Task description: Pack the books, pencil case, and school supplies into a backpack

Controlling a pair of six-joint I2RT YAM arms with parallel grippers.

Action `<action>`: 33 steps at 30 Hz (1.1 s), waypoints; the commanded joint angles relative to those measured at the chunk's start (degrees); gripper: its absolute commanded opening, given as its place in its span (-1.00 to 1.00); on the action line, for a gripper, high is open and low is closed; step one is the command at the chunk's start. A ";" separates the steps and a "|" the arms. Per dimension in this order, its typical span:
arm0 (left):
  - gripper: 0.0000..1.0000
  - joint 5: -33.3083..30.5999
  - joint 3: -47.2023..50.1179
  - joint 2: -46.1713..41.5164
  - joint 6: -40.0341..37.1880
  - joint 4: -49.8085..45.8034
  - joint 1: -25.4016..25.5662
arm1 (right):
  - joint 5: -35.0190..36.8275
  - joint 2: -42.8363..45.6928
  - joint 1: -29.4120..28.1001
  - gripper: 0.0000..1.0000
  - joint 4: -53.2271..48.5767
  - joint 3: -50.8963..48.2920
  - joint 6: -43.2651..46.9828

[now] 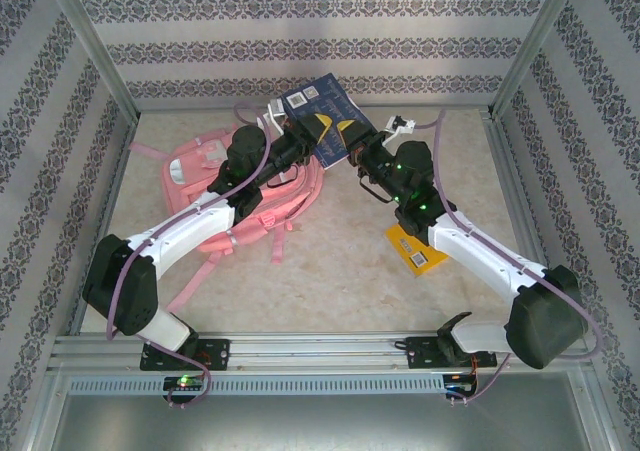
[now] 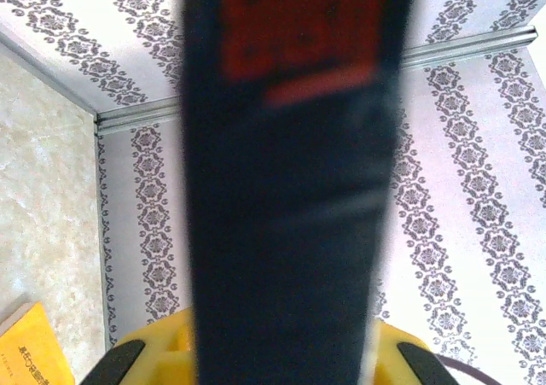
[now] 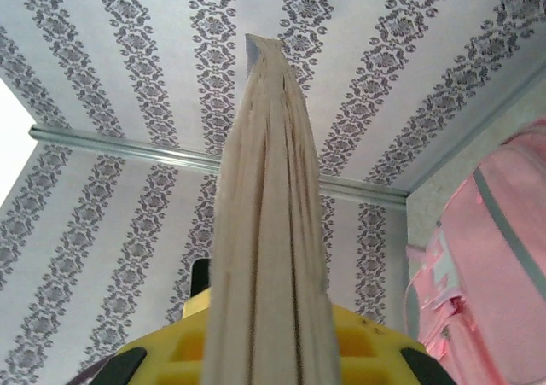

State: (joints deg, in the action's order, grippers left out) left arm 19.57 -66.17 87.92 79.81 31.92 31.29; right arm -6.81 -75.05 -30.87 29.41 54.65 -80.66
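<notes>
Both closed on one navy book (image 1: 312, 99): left tool (image 1: 304, 147) grips spine, right tool (image 1: 358, 155) grips page edge.

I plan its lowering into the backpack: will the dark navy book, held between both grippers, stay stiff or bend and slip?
Likely stiff: the navy book looks flat in the top view, held at two opposite edges. Its page edges splay slightly, so it may open if the right gripper releases. The broad spine suggests some weight.

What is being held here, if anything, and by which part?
The navy book, by both arms: the left pincer grips its spine edge, the right pincer its page edge.
</notes>
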 commanded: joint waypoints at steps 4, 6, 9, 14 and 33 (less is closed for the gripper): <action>-0.33 -0.92 1.15 -2.64 -2.58 -4.14 -0.35 | 2.29 4.78 2.35 -1.00 -5.00 -1.85 3.17; -0.11 0.74 1.04 -3.13 -3.90 -8.78 -1.58 | 1.30 7.41 3.88 -1.00 -12.64 -2.27 7.08; -0.02 0.76 -2.04 -4.46 -10.72 -22.61 -2.91 | -1.11 11.87 6.36 -1.00 -25.84 -3.73 14.76; 0.04 -3.56 -8.51 -4.04 -18.43 -43.61 -5.81 | -6.51 19.58 11.41 -1.00 -40.87 -10.10 21.71; 0.08 1.25 -27.09 19.42 -30.50 -58.54 -19.95 | -10.44 28.81 17.83 -1.00 -54.94 -14.51 30.00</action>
State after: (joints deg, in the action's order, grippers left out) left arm 20.56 -89.17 105.82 54.70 -23.00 11.88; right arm -15.62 -47.51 -14.04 -25.50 40.32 -52.71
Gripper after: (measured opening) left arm 0.544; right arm 0.139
